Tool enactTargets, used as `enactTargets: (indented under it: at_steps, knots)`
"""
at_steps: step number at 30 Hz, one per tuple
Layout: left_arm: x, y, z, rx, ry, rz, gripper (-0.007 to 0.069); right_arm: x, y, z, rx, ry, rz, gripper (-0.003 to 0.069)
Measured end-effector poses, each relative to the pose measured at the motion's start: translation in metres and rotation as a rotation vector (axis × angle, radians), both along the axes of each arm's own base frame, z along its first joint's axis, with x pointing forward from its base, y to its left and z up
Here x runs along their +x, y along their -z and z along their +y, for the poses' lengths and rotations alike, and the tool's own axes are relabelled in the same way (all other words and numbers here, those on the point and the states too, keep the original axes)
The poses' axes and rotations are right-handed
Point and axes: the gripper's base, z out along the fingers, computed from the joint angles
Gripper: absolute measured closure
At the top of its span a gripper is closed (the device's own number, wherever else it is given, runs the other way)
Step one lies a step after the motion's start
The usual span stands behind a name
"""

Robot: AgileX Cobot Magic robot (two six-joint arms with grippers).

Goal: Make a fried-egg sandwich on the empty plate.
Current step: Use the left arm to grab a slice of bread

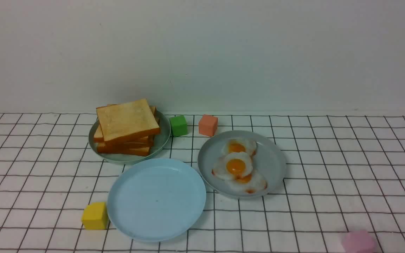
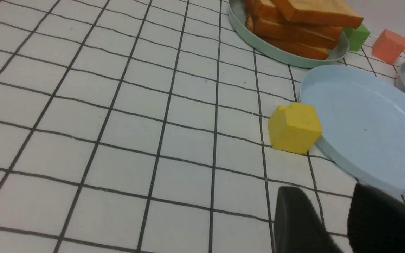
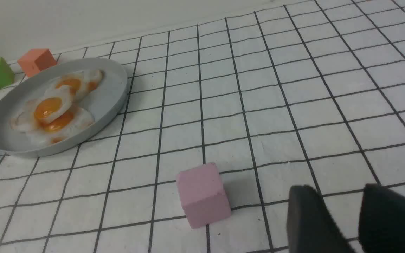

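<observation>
Neither arm shows in the front view; only the wrist views catch the dark fingertips, cropped by the frame edge; the left end effector (image 2: 327, 191) and right end effector (image 3: 339, 188) stand moderately parted, holding nothing; the empty plate (image 1: 156, 200) lies bare at lower centre of the front view; the pink cube (image 1: 359, 241), blurred and cut off at lower right there, shows whole in the right wrist view.

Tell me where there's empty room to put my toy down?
Widest bare cloth: right of the egg plate, behind the pink cube. Also left of the toast plate and yellow cube. Crowded middle: the blue plate sits close to both, green cube and orange cube behind.
</observation>
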Motion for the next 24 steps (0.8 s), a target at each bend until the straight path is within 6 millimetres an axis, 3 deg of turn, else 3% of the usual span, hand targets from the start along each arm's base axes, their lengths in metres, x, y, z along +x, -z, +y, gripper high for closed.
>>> enactTargets:
  at_steps: [17,21,22,23,24]
  knots:
    - [0.001,-0.004,0.000,-0.013,-0.007,-0.042,0.0386,0.000,0.000,0.000,0.000,0.000,0.000,0.0418]
    - [0.004,-0.017,-0.002,-0.390,-0.062,-0.160,0.0386,0.000,0.000,0.000,0.000,0.000,0.000,0.0418]
    - [0.004,-0.018,-0.002,-0.404,-0.063,-0.166,0.0386,0.000,0.000,0.000,0.000,0.000,0.000,0.0418]
    - [0.004,-0.022,-0.002,-0.556,-0.086,-0.200,0.0386,0.000,0.000,0.000,0.000,0.000,0.000,0.0418]
    - [0.004,-0.023,-0.002,-0.576,-0.089,-0.204,0.0386,0.000,0.000,0.000,0.000,0.000,0.000,0.0418]
